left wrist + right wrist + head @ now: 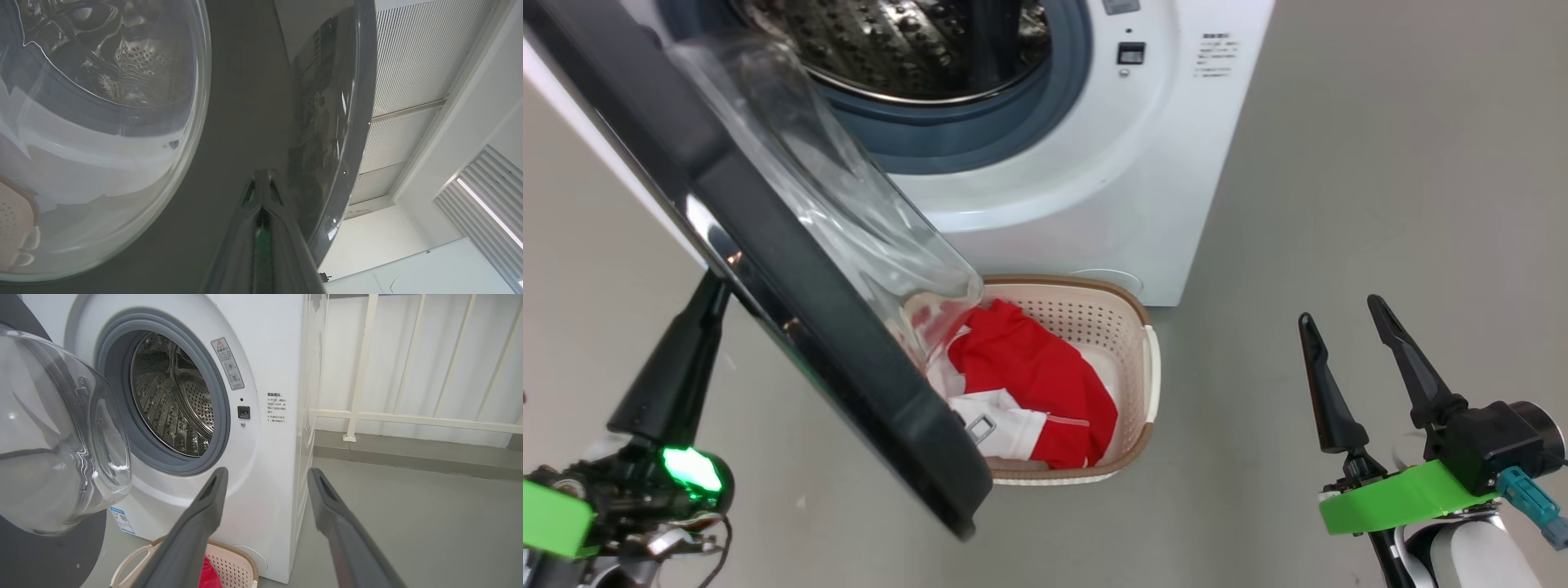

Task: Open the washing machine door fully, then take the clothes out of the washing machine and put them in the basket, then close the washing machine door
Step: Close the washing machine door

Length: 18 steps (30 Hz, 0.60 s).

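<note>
The washing machine (1094, 188) stands ahead with its steel drum (907, 41) showing no clothes. Its door (792, 269) swings out to the left, black rim toward me, glass bowl (53, 437) bulging over the basket. My left gripper (715, 286) is shut, its tips pressed against the door's outer face; the left wrist view shows the joined fingers (263, 228) touching the glossy rim (245, 102). The basket (1139, 327) sits on the floor before the machine with red and white clothes (1029, 376) inside. My right gripper (1339, 314) hangs open and empty at the lower right, apart from everything.
Grey floor (1380, 204) spreads to the right of the machine. A white railing (408, 416) and wall stand behind the machine's right side in the right wrist view. The door's lower edge overhangs the basket's left part.
</note>
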Motion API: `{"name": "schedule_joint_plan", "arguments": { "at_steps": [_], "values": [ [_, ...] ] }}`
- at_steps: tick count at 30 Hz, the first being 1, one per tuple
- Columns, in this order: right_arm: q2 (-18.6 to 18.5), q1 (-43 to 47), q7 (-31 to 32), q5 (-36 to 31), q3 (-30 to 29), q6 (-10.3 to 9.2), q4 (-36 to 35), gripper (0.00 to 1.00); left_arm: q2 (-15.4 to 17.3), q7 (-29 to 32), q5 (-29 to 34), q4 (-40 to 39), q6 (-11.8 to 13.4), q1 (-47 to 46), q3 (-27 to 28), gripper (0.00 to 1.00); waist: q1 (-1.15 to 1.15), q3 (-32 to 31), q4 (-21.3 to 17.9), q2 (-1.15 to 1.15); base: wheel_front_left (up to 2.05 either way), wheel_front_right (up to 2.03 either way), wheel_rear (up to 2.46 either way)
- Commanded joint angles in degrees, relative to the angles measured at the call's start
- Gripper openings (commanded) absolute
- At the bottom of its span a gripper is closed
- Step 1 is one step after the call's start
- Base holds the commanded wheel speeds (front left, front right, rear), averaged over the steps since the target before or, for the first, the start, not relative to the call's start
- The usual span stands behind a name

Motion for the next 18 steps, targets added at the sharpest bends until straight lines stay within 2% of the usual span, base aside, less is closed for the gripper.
{"name": "schedule_joint_plan", "arguments": {
  "at_steps": [1,18],
  "values": [
    [-0.4,-1.9,-0.4,0.6,1.4,0.20,-1.3,1.00,0.7,0.0,1.0,-1.2,-1.0,-1.7,0.9,0.00,0.00,0.4,-1.0,0.00,0.00,0.00,0.00],
    [-0.4,-2.4,-0.4,1.5,1.6,0.20,-0.6,1.00,-1.5,-3.0,1.7,3.8,-4.3,-6.5,-3.7,0.00,0.00,1.1,-4.0,0.00,0.00,0.00,0.00]
  ]
}}
